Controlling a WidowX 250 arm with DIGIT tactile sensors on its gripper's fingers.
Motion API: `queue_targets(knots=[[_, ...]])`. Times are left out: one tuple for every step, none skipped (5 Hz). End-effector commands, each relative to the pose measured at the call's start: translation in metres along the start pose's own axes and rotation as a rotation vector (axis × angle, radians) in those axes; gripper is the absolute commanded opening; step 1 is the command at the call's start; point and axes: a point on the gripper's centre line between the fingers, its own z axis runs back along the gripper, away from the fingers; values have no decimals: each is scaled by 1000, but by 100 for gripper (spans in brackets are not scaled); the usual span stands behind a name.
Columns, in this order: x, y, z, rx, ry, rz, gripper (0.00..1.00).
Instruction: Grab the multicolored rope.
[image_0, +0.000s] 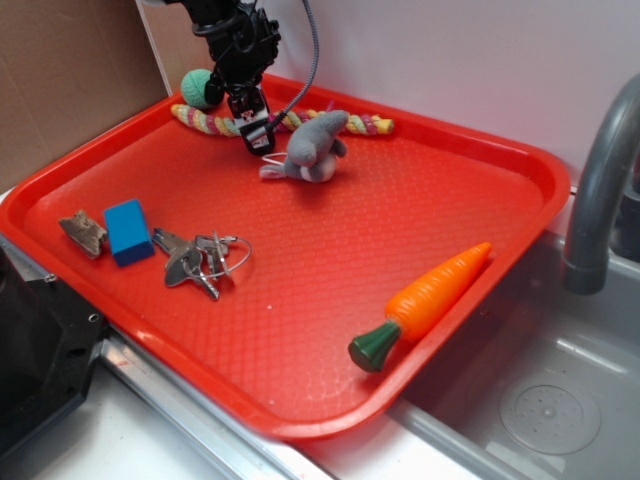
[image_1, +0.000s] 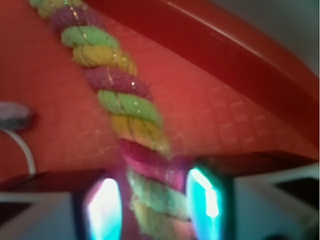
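Landmark: red tray (image_0: 330, 400) on the counter beside a sink (image_0: 540, 400).

Nearest the camera, at the tray's front-right rim: a toy carrot (image_0: 428, 300), leaf end toward the front edge. Left part of the tray: a bunch of keys (image_0: 205, 260), a blue block (image_0: 128, 231) just beside them, then a small brownish piece (image_0: 84, 232) next to the block.

Toward the tray's back: a grey plush animal (image_0: 312, 147), lying partly in front of the multicolored rope (image_0: 215, 122). The rope runs along the tray's back rim, flat on the tray floor, its middle hidden behind the plush and the gripper (image_0: 256, 140). A green knitted ball (image_0: 200, 88) sits at the back-left corner, near the rope's left end.

The gripper is down at the rope, left of the plush. In the wrist view the rope (image_1: 127, 110) runs straight between the two fingers (image_1: 105, 210); jaws apart, one on each side, not visibly squeezing the strands.

Handling, judged: the rope looks light, soft, limp and twisted, so it should compress under the pads and sag on both sides when lifted. The fuzzy surface should give good friction, slip unlikely. Best hold is across the thick twisted body where the gripper already straddles it, clear of the plush. Risks: closing too high and catching only top strands, or snagging the plush.
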Motion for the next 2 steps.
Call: queue_targets(knots=[[14,-15,25,22,7,-3,0],[16,-36,58,65,36,39,0]])
